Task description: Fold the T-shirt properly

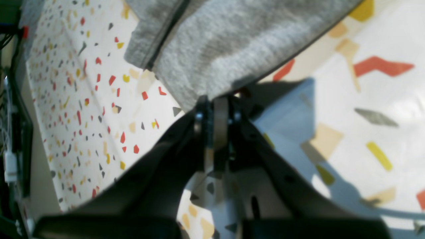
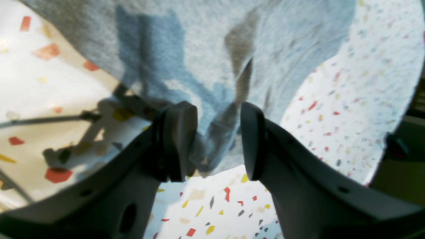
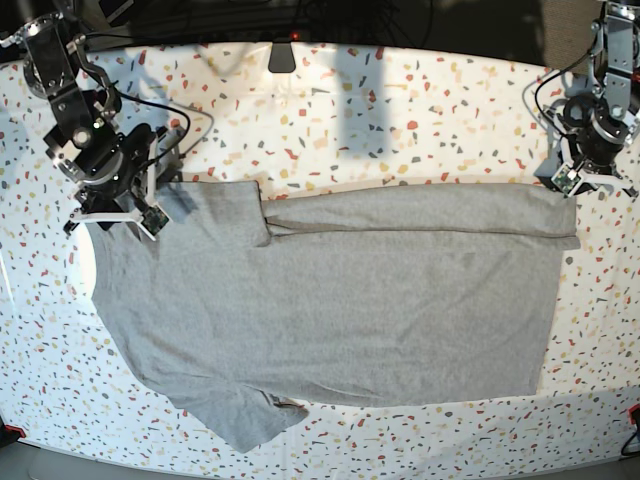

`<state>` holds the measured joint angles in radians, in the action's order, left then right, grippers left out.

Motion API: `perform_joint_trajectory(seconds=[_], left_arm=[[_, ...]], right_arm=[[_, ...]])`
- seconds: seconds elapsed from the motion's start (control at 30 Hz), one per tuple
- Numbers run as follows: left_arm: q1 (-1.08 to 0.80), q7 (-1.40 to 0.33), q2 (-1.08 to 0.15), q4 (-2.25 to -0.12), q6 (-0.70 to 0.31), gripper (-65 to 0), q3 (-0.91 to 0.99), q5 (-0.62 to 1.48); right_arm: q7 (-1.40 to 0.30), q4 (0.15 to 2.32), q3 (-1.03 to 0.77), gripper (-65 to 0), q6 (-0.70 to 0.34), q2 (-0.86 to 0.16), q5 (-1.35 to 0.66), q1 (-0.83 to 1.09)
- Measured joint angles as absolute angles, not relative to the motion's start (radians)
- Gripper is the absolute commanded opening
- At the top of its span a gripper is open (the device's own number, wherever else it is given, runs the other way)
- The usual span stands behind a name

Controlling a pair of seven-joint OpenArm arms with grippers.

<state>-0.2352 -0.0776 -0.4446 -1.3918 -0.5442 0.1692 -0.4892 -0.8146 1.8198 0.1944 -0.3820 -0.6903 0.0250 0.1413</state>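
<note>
The left gripper [image 1: 215,109] was pinching the grey T-shirt's [image 3: 340,300] corner. The right gripper [image 2: 217,142] was open above the cloth; it should close tight before lifting.

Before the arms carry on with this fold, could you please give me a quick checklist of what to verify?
1. Left gripper clamped on the T-shirt corner: ok, jaws shut on fabric.
2. Right gripper holding cloth: not ok, jaws open with fabric below them.
3. Far edge folded over evenly: ok, the seam runs straight.
4. Lower sleeve flat: mostly ok, small crease.
5. Lettering side down: cannot tell.
</note>
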Motion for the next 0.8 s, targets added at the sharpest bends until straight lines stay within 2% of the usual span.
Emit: perform_joint_trajectory(seconds=[0.23, 0.47, 0.8], left_arm=[[-0.233, -0.079, -0.431, -1.392, -0.541, -65.0, 0.171, -0.493], [-0.233, -0.081, -0.432, -1.392, -0.541, -65.0, 0.171, -0.493], [-0.233, -0.081, -0.432, -1.392, -0.542, -65.0, 0.171, -0.493]], right_arm=[[-0.828, 1.820, 0.191, -38.9, -0.463, -0.693, 0.050, 0.197], [-0.818, 1.813, 0.191, -38.9, -0.465, -0.693, 0.114, 0.237], [-0.651, 1.695, 0.191, -38.9, -0.462, -0.693, 0.268, 0.238]])
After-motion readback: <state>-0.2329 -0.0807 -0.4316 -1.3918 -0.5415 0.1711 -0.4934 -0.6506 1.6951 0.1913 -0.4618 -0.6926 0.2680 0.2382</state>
